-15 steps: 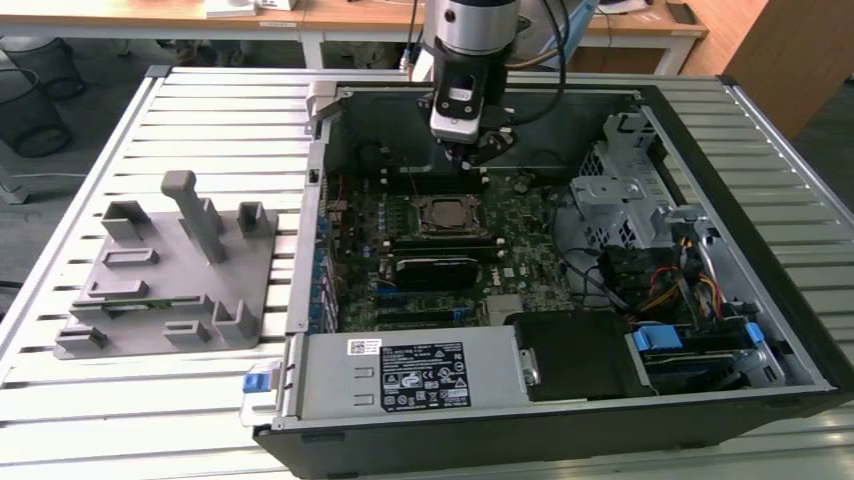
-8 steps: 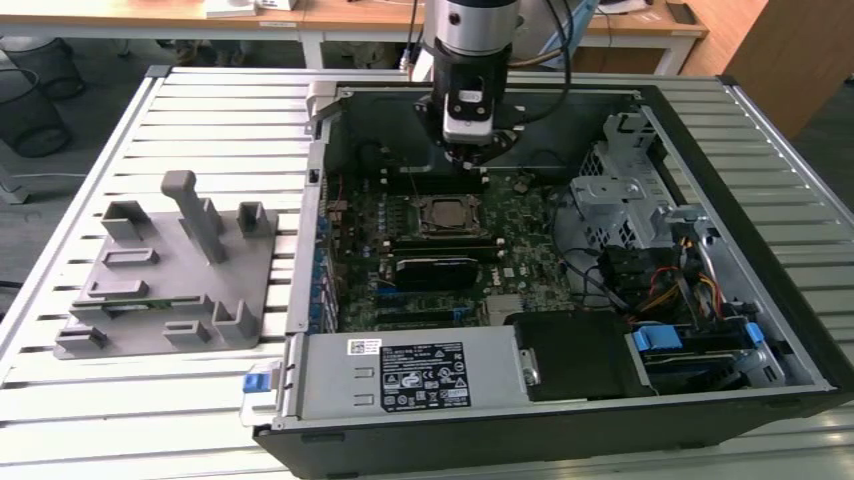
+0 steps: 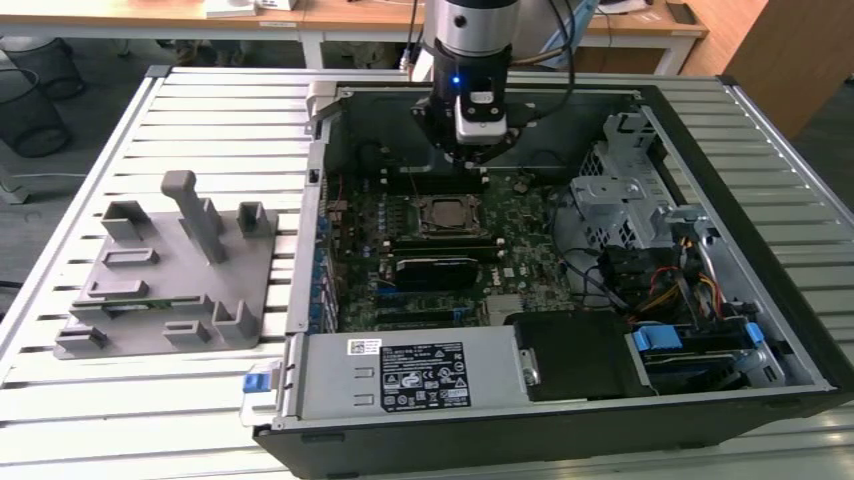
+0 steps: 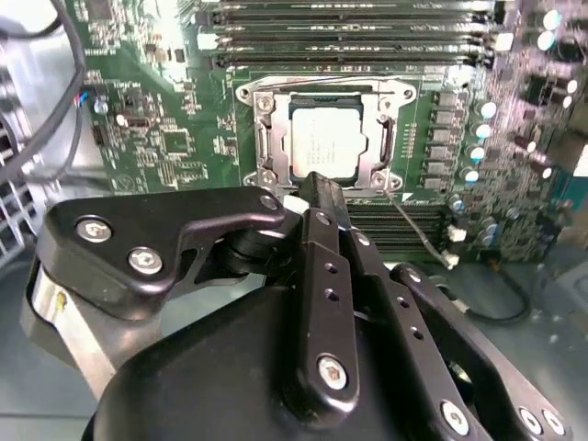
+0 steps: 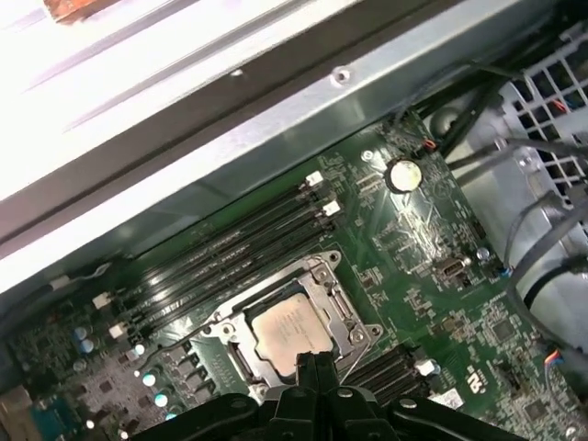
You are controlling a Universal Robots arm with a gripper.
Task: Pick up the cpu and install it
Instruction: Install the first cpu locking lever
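Observation:
The cpu (image 4: 328,145) is a square chip with a silver top, lying flat inside the socket frame (image 4: 260,138) on the green motherboard (image 4: 165,138). In the exterior view the cpu (image 3: 441,213) sits mid-board in the open computer case. My gripper (image 3: 470,162) hangs a short way above the board, right over the socket. In both wrist views the black fingertips (image 4: 317,195) meet with nothing between them. My gripper (image 5: 312,366) is shut and empty.
A grey plastic fixture (image 3: 174,270) stands on the slatted table at the exterior view's left. Inside the case are memory slots (image 5: 230,253) beside the socket, a power supply (image 3: 400,375) at the front, a metal drive cage (image 3: 627,190) and cables (image 3: 654,290) at the right.

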